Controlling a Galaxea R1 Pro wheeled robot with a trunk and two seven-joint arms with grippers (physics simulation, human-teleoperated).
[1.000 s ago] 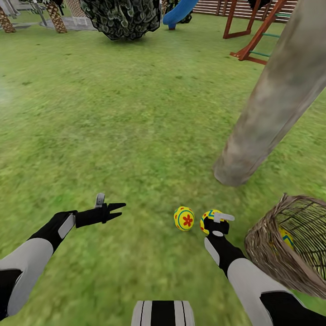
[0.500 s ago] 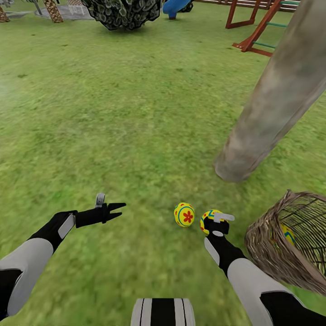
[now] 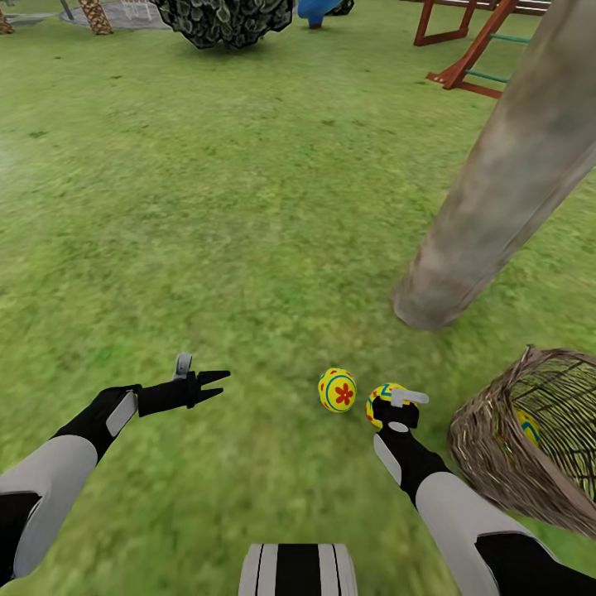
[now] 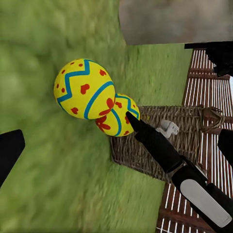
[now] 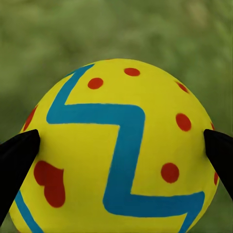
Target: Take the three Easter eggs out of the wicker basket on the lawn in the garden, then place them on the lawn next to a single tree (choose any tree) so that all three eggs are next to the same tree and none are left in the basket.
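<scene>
Tilted down slightly, arms unmoved — right end effector (image 3: 396, 411) clasping second egg (image 3: 382, 404) just beside first egg (image 3: 337, 390), near tree (image 3: 488, 207) — left end effector (image 3: 207, 386) spread wide, idle.

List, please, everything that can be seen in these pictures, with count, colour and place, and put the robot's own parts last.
Easter eggs: three, yellow with blue zigzags and red marks; one free on the lawn, one between the right jaws, one inside the basket.
Wicker basket: one, brown, standing upright on the grass at the right.
Tree: one, pale grey-brown trunk, leaning, its base beyond the two eggs.
Lawn: one, green, all around.
Bush: one, dark, far end.
Playset: one, red-brown frame, far right; blue slide beside it.
Left gripper: one, black, jaws open, holding nothing, above the grass.
Right gripper: one, black, jaws on either side of an egg.
</scene>
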